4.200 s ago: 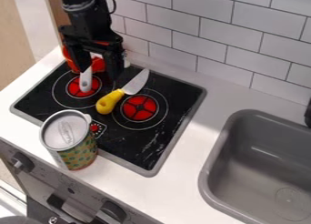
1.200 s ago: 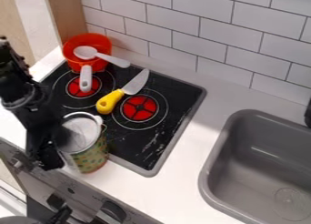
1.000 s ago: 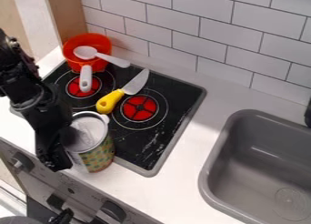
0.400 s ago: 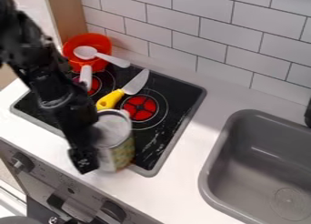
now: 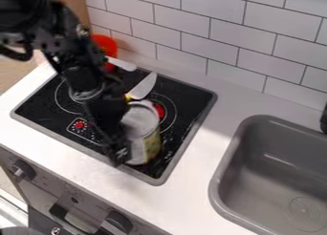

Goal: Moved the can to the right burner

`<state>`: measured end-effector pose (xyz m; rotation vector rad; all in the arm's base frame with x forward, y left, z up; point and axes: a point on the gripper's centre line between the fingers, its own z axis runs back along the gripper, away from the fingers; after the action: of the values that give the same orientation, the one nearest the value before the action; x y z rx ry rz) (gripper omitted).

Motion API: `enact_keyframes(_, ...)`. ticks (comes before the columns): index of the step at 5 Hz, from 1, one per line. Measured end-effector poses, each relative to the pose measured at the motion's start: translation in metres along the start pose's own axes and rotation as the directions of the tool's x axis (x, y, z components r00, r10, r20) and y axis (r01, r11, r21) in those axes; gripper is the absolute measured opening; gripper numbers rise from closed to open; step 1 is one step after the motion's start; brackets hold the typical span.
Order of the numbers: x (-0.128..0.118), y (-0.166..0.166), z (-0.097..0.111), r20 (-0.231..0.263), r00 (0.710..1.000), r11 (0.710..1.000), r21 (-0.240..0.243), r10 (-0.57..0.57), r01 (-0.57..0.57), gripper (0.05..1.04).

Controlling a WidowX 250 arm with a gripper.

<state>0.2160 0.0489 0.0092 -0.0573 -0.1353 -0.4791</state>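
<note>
My gripper [image 5: 116,141] is over the front middle of the black stove top, at the can's left side and holding it. The can [image 5: 146,138], with a pale lid and green-and-yellow patterned side, is roughly upright over the stove's front right part. Whether its base touches the stove is unclear. Behind the can, the right burner [image 5: 159,111] is partly covered, with red showing at its right side. The can's far side and the left burner's red centre are hidden.
A knife [image 5: 143,87] lies behind the can, its yellow handle mostly covered. At the back left are an orange-red pot [image 5: 106,44] and a white spoon handle [image 5: 121,64], partly behind the arm. A grey sink [image 5: 220,181] is at right, before a tiled wall.
The gripper came down from the back left to the can. Together they then travelled right and slightly back, from the stove's front left edge to in front of the right burner.
</note>
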Motion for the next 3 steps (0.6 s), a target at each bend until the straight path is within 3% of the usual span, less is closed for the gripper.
enact_keyframes(2,0.029,0.01,0.0,0.026,0.989,0.988,0.029,0.149,-0.149,0.998)
enact_keyframes(3,0.037,0.015,0.0,0.032,0.985,0.985,0.037,0.17,-0.171,0.998)
